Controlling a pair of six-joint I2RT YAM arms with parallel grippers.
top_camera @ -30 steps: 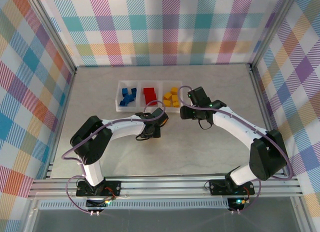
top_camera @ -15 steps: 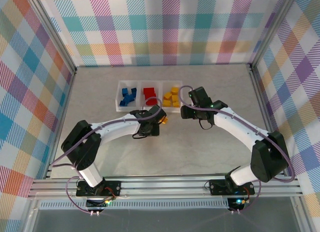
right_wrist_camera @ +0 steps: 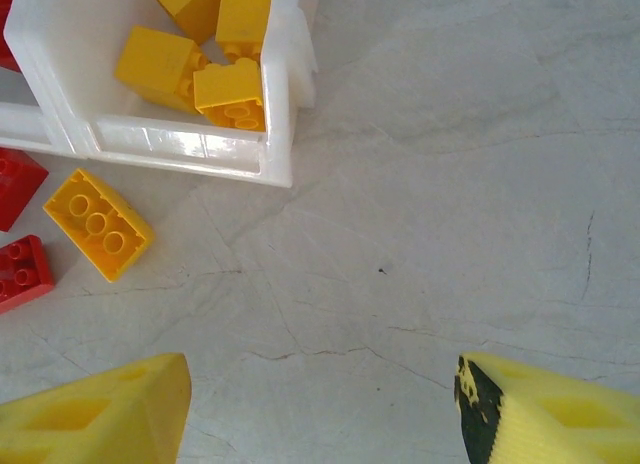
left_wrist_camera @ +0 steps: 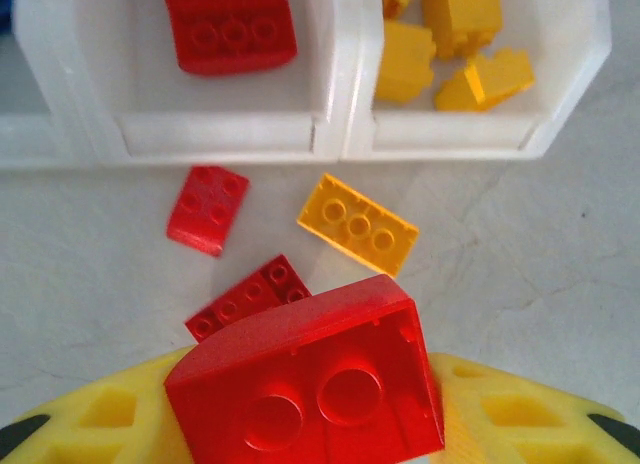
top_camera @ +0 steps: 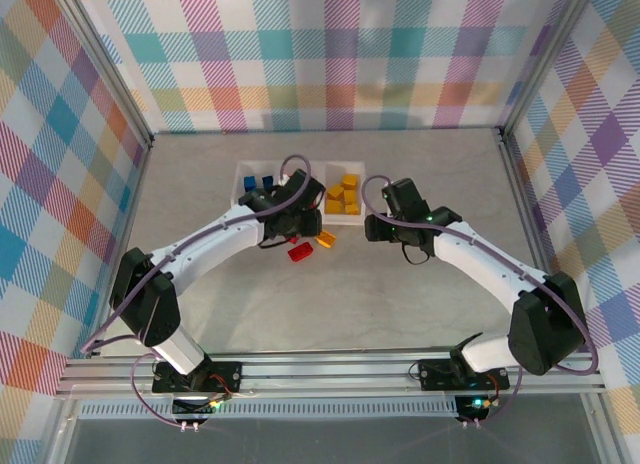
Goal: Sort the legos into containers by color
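My left gripper (left_wrist_camera: 310, 409) is shut on a red lego (left_wrist_camera: 310, 379), seen from its hollow underside. In the top view the left gripper (top_camera: 287, 222) hangs over the front edge of the clear tray (top_camera: 240, 174), by the middle compartment. That compartment holds a red lego (left_wrist_camera: 230, 29). The right one holds yellow legos (left_wrist_camera: 450, 39), and the left one holds blue legos (top_camera: 262, 181). On the table in front of the tray lie two red legos (left_wrist_camera: 208, 209) (left_wrist_camera: 248, 297) and a yellow lego (left_wrist_camera: 357, 224). My right gripper (right_wrist_camera: 320, 414) is open over bare table, right of the yellow lego (right_wrist_camera: 97, 224).
The right gripper (top_camera: 375, 226) sits close to the tray's front right corner, a short way from the left wrist. Checked walls and metal frame posts enclose the table. Bare grey tabletop stretches to the right (right_wrist_camera: 450, 184) and toward the arm bases.
My left arm has swung away from its base to the tray's front edge with the red lego, uncovering the loose red and yellow legos. The right arm has barely moved.
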